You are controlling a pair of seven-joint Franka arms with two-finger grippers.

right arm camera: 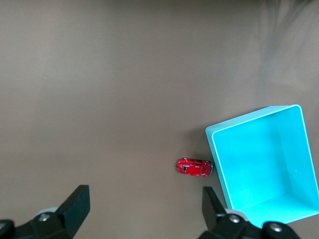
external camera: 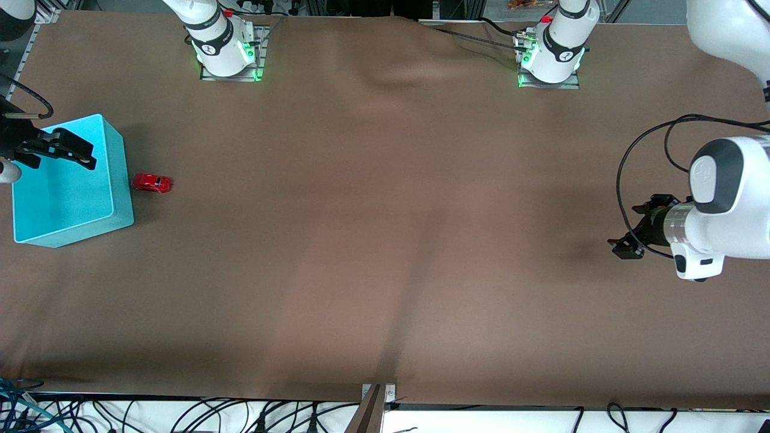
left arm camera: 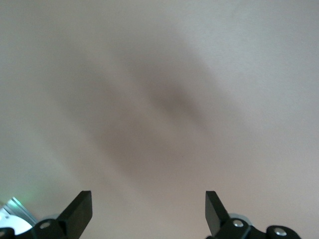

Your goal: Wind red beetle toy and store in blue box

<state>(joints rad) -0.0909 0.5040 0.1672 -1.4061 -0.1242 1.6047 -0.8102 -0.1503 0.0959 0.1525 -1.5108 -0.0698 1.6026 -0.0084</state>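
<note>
One small red beetle toy (external camera: 152, 183) sits on the brown table (external camera: 385, 240), on its wheels, at the right arm's end. It is a glossy red car with a rounded body, dark windows and dark wheels. Its long axis runs along the table's length, one end pointing at the blue box (external camera: 120, 180) just beside it, the other toward the left arm's end; which end is the front cannot be told. In the right wrist view the car (right arm camera: 194, 167) lies close against the box's outer wall (right arm camera: 219, 164), nearly touching.

The box is a light cyan-blue open-topped bin with smooth walls, far larger than the car, with nothing visible inside it.

The right gripper (external camera: 69, 153) hangs in the air over the box, its fingers spread wide and holding nothing.

The left gripper (external camera: 628, 240) hangs over bare table at the left arm's end, well apart from the car and box, fingers also spread wide and empty. This arm is moving.
</note>
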